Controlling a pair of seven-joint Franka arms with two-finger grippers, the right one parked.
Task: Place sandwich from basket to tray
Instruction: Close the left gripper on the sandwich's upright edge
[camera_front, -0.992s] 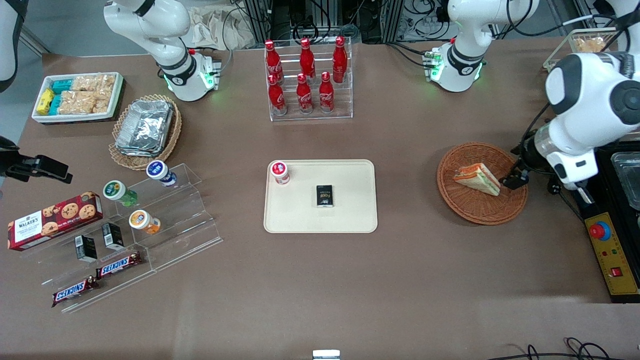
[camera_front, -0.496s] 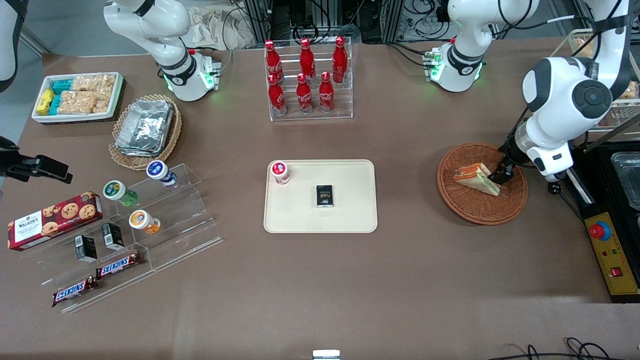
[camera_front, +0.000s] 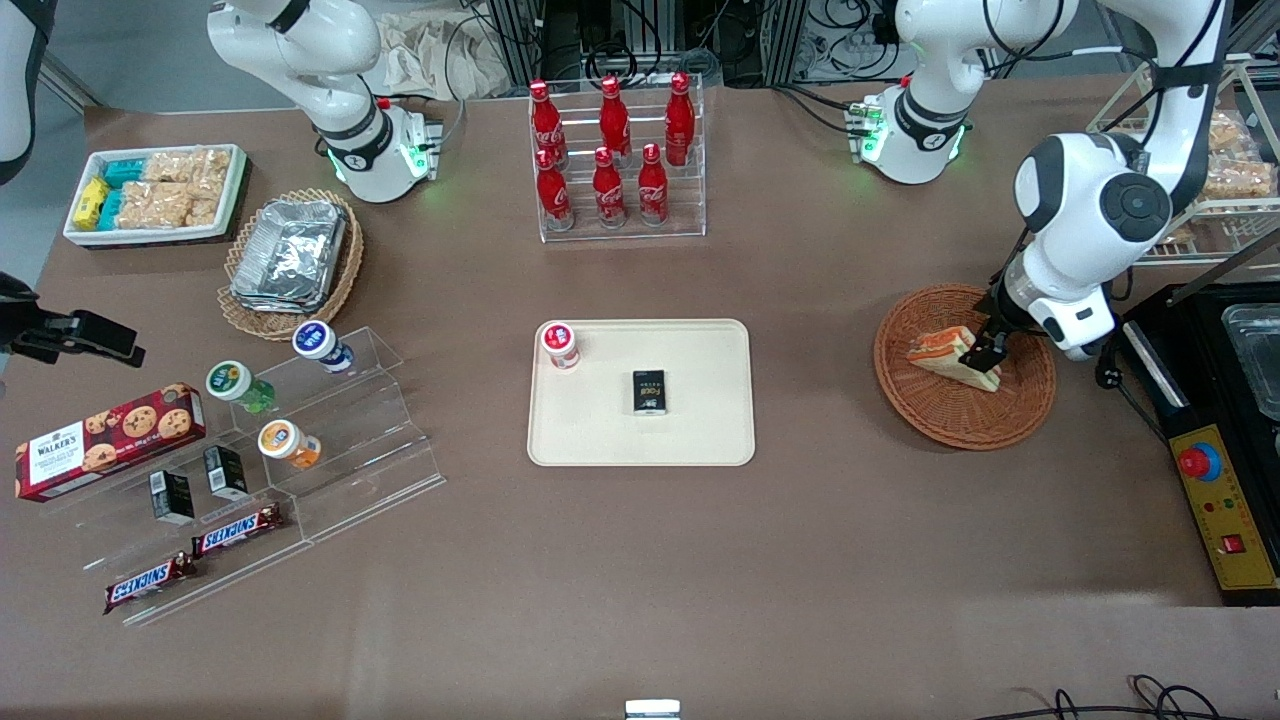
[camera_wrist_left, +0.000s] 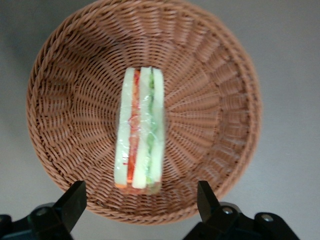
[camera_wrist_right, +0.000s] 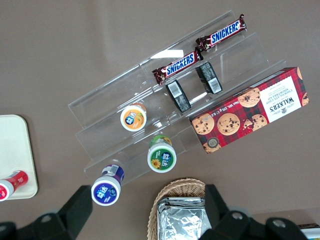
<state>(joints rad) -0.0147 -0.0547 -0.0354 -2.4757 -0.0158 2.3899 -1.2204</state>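
Note:
The sandwich (camera_front: 948, 357), a wrapped wedge of white bread with red and green layers, lies in the round reddish-brown wicker basket (camera_front: 960, 438) toward the working arm's end of the table. My gripper (camera_front: 990, 350) hangs well above the sandwich and the basket. In the left wrist view the sandwich (camera_wrist_left: 140, 130) lies lengthwise in the basket (camera_wrist_left: 50, 80), and the gripper (camera_wrist_left: 140, 194) is open, its black fingertips (camera_wrist_left: 76, 196) spread wider than the sandwich and holding nothing. The cream tray (camera_front: 700, 425) sits at mid-table.
On the tray stand a small red-capped bottle (camera_front: 560, 343) and a black box (camera_front: 649, 391). A rack of red cola bottles (camera_front: 615, 160) stands farther from the camera than the tray. A black machine with a red button panel (camera_front: 1225, 500) lies beside the basket.
The working arm has swung in from the basket's outer rim, bringing the open gripper over the sandwich. The sandwich and basket have not moved.

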